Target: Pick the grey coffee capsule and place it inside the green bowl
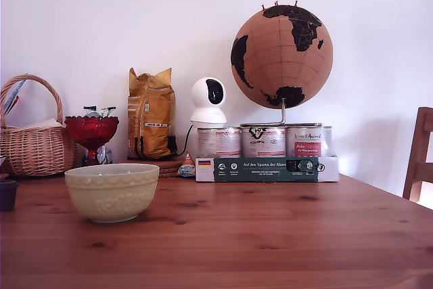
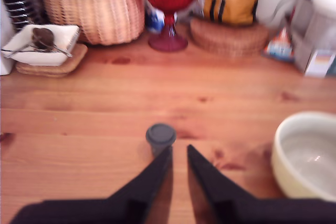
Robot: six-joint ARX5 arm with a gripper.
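Jaws: the gripper [image 2: 178, 149] shows two dark fingers with a narrow gap at the tips, holding nothing; set nearly together rather than spread wide.
Capsule: the grey coffee capsule [image 2: 160, 135] stands on the wooden table [image 2: 105, 108], beyond the tip of one finger, which is still well short of it; in the exterior view only a dark shape [image 1: 7, 194] at the left edge suggests it.
Bowl: the green bowl [image 2: 307, 153] sits on the table well apart from the capsule, empty inside.
Progress: nothing is done yet, judging by how things lie; grasping, carrying and dropping into the bowl all remain.
Next move: the fingers probably need to part wider to take the capsule's rim.
Writing: the boxed tray of tins [image 1: 266, 168] reads "Auf den Spuren der Ahnen" beside a German flag; the tin labels are too small to read.
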